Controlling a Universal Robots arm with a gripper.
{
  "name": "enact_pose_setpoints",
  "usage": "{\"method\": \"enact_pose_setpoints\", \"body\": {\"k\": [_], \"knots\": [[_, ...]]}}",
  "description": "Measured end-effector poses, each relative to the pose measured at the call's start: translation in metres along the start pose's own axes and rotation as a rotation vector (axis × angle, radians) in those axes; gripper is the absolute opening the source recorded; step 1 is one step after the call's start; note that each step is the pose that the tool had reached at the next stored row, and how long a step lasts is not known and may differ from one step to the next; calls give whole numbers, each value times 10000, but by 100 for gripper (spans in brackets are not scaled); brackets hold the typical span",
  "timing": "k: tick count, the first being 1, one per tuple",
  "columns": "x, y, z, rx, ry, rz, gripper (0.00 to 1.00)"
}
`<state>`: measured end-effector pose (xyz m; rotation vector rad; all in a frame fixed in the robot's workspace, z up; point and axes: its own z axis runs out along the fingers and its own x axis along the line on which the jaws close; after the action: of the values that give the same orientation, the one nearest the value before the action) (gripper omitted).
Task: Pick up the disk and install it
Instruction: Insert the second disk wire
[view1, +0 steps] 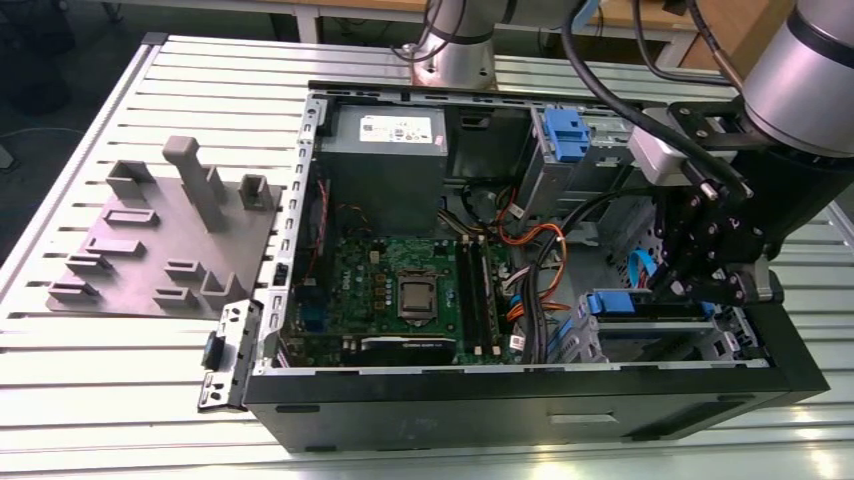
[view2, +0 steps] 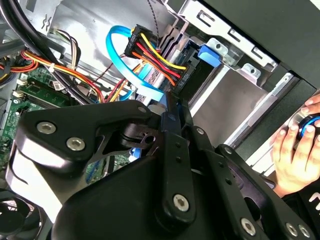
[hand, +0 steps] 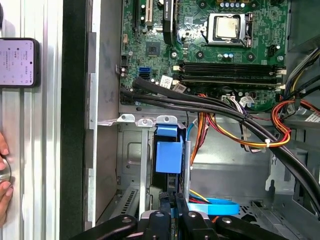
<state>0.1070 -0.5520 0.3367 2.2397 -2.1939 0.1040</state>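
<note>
The disk (hand: 168, 172) stands on edge in the drive cage (hand: 131, 155), in the near corner of the computer case (view1: 534, 410) on the exterior view's right. The gripper (hand: 174, 202), fingers drawn together, sits at its edge beside a blue cable (hand: 215, 206).

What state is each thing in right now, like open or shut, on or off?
computer case: lying on its side, open, cover off.
disk: sitting in the drive bay, right by the gripper.
gripper: down inside the case, at the disk.
processor: uncovered, no cooler on it.
phone: lying flat, screen lit.
hand: resting outside the case.
</note>
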Motion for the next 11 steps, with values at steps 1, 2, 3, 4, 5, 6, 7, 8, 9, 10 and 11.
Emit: {"method": "enact_pose_setpoints", "body": {"k": [1,2,3,4,5,6,7,8,9,10,11], "knots": [[0,0,-1,0,-12,1,16],[0,0,-1,0,-20,2,16],[0,0,-1,0,-26,2,16],[0,0,-1,0,-28,2,16],[0,0,-2,0,-30,2,16],[0,0,-2,0,-33,2,16],[0,0,-2,0,-38,2,16],[0,0,-1,0,-41,2,16],[0,0,-1,0,-48,2,16],[0,0,-1,0,-58,3,16],[0,0,0,1,-71,3,16]]}}
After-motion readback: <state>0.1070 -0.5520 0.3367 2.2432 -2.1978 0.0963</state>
